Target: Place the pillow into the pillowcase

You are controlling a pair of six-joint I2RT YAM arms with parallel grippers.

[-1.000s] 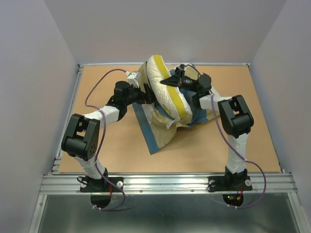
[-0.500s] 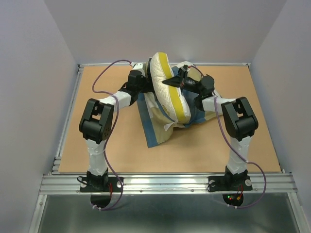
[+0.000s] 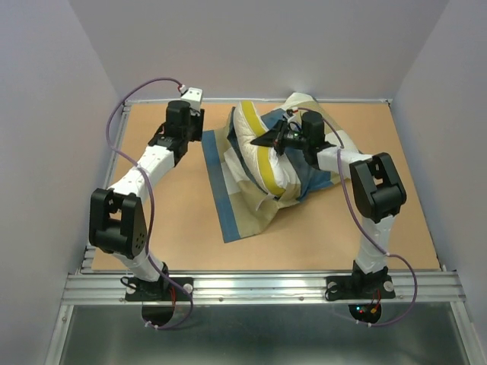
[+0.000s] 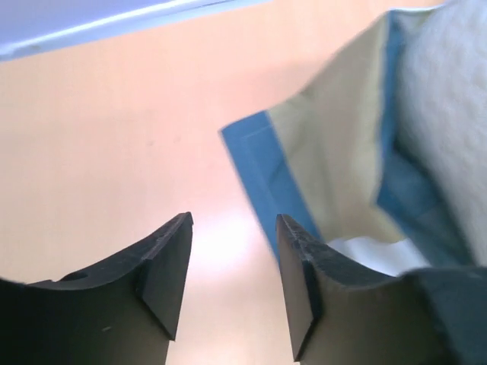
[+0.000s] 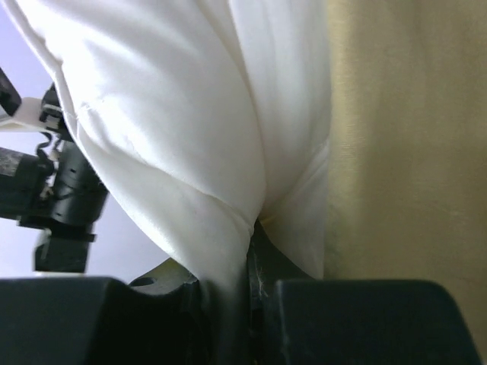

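The pillow (image 3: 257, 148), white with a yellow band, stands tilted on its edge at the back middle of the table. It rests on the pillowcase (image 3: 228, 199), whose blue and tan cloth lies rumpled beneath and behind it. My right gripper (image 3: 275, 138) is shut on the pillow's upper side; in the right wrist view white pillow (image 5: 190, 137) fabric is pinched in the right gripper (image 5: 251, 262), with the pillow's yellow band beside it. My left gripper (image 3: 185, 122) hangs at the back left, apart from the cloth. The left gripper (image 4: 233, 220) is open and holds nothing, with a blue pillowcase (image 4: 266, 171) corner just to its right.
The brown table (image 3: 319, 228) has a metal rim along its back edge (image 3: 152, 101) and left side. Grey walls close in on three sides. The left arm's cable (image 3: 133, 103) loops over the back left corner.
My left arm has drawn back from the pillow to the back left corner, and its jaws have narrowed. The pillow has tipped lower and the pillowcase now lies wider on the left.
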